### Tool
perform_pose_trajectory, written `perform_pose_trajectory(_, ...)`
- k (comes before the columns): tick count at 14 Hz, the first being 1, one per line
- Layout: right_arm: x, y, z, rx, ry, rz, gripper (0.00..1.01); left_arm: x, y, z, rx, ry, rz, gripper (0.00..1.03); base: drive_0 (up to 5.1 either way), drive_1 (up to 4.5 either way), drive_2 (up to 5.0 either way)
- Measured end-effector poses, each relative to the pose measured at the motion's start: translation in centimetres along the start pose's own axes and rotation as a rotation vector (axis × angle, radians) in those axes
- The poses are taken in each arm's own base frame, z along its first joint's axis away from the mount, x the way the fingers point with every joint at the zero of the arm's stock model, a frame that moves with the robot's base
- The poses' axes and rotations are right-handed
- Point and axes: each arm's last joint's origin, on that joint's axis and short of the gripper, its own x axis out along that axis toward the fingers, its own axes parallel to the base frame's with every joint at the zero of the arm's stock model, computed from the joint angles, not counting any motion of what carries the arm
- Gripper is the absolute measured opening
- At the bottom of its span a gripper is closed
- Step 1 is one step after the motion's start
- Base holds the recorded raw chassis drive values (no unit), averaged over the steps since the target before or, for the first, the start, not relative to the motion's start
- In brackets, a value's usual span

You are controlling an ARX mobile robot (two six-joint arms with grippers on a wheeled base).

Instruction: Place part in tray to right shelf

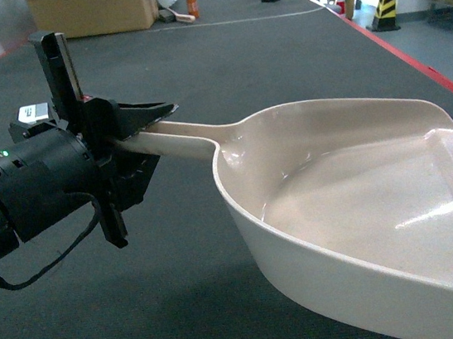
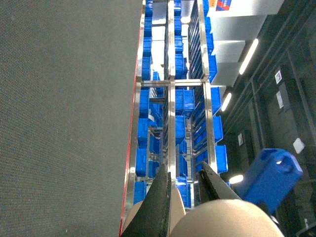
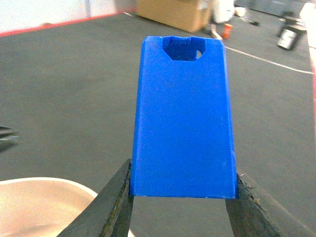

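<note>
Dark grey floor runs wide and open ahead, red line along its right edge. Left tool clenched on tray handle; tray's wide mouth overruns the head view's right border. Right tool grasps the part upright at its base, above the tray rim. Blue-crate racks visible from left wrist.

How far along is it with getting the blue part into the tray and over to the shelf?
Done: both pickups. The left gripper has its jaws shut on the tray handle, and the right gripper clamps the blue part. In hand: the part is held above the floor, the tray's rim just in the corner of the right wrist view. Left: the tray is empty, so dropping the part in, then the shelf.
</note>
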Motion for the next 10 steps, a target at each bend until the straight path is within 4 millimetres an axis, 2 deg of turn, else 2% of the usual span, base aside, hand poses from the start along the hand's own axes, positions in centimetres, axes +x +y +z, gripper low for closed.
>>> perform_pose_trajectory(1, 0.0, 2.7, 0.8, -0.009, -0.020, 0.089, 0.46, 0.0, 0.0, 0.0, 0.000, 0.000, 0.000, 0.13, 0.0, 0.00, 0.0)
perform_pose_trajectory(2, 0.3, 4.8, 0.7, -0.010, -0.011, 0.160, 0.46, 0.0, 0.0, 0.0, 0.000, 0.000, 0.000, 0.13, 0.0, 0.00, 0.0)
perform_pose_trajectory(3, 0.7, 6.8, -0.3, 0.000, 0.035, 0.220, 0.46, 0.0, 0.0, 0.0, 0.000, -0.003, 0.000, 0.13, 0.0, 0.00, 0.0)
perform_pose_trajectory(5, 1.7, 9.0, -2.9, 0.012, 0.159, 0.261, 0.46, 0.0, 0.0, 0.0, 0.000, -0.002, 0.000, 0.13, 0.0, 0.00, 0.0)
perform_pose_trajectory(7, 1.8, 9.3, -3.8, 0.040, 0.191, 0.261, 0.66, 0.0, 0.0, 0.0, 0.000, 0.000, 0.001, 0.13, 0.0, 0.00, 0.0)
perform_pose_trajectory(9, 0.5, 8.6, -1.2, 0.061, 0.083, 0.217, 0.91, 0.0, 0.0, 0.0, 0.004, -0.004, 0.001, 0.13, 0.0, 0.00, 0.0)
perform_pose_trajectory(10, -0.5, 7.9, 0.1, 0.070, 0.020, 0.188, 1.00, 0.0, 0.0, 0.0, 0.003, -0.001, 0.001, 0.13, 0.0, 0.00, 0.0)
